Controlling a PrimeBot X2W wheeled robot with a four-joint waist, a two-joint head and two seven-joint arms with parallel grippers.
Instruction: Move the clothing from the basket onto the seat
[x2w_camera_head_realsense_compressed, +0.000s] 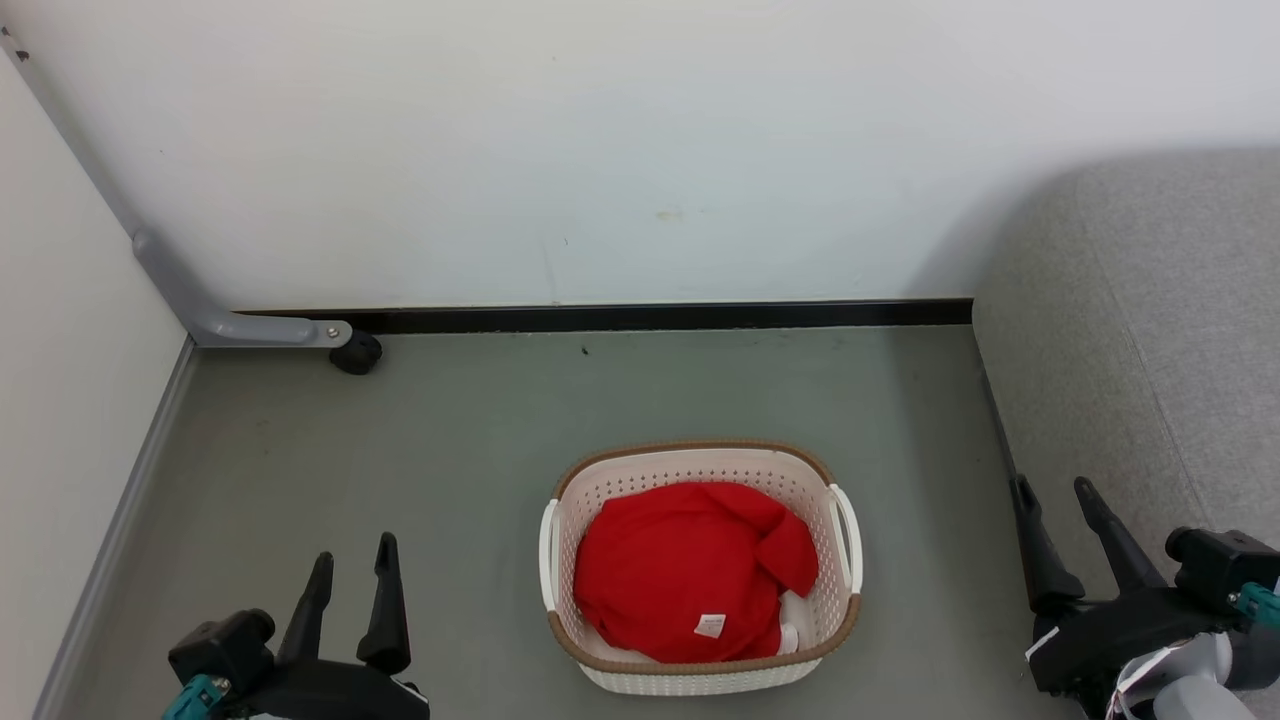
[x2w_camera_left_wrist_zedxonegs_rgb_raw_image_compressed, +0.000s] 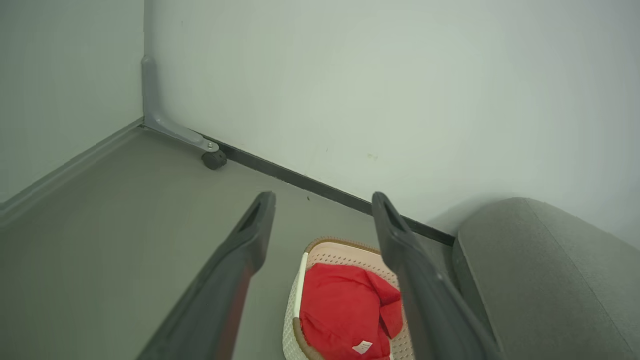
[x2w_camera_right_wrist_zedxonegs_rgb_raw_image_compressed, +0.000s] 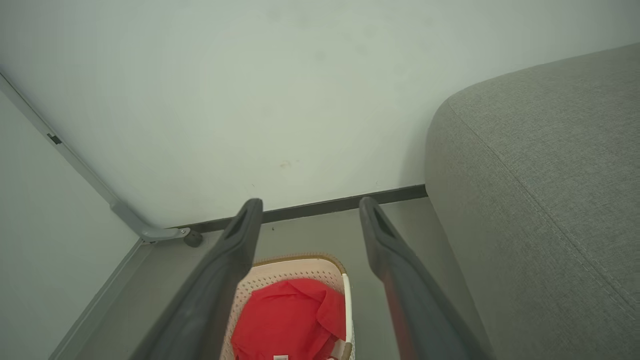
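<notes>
Floor strip (x2w_camera_head_realsense_compressed: 925, 560) between basket (x2w_camera_head_realsense_compressed: 700, 447) and seat edge (x2w_camera_head_realsense_compressed: 1015, 420)

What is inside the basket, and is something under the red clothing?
The basket holds red clothing with a small white label on top. What lies under the clothing, and the basket's floor, cannot be seen because the fabric covers it.

The left gripper (x2w_camera_head_realsense_compressed: 355, 550) and right gripper (x2w_camera_head_realsense_compressed: 1050, 484) each carry two long, matte black fingers tapering to rounded tips, on a chunky black housing with a small teal connector (x2w_camera_head_realsense_compressed: 195, 695). A pale grey forearm (x2w_camera_head_realsense_compressed: 1185, 690) follows the right housing.
</notes>
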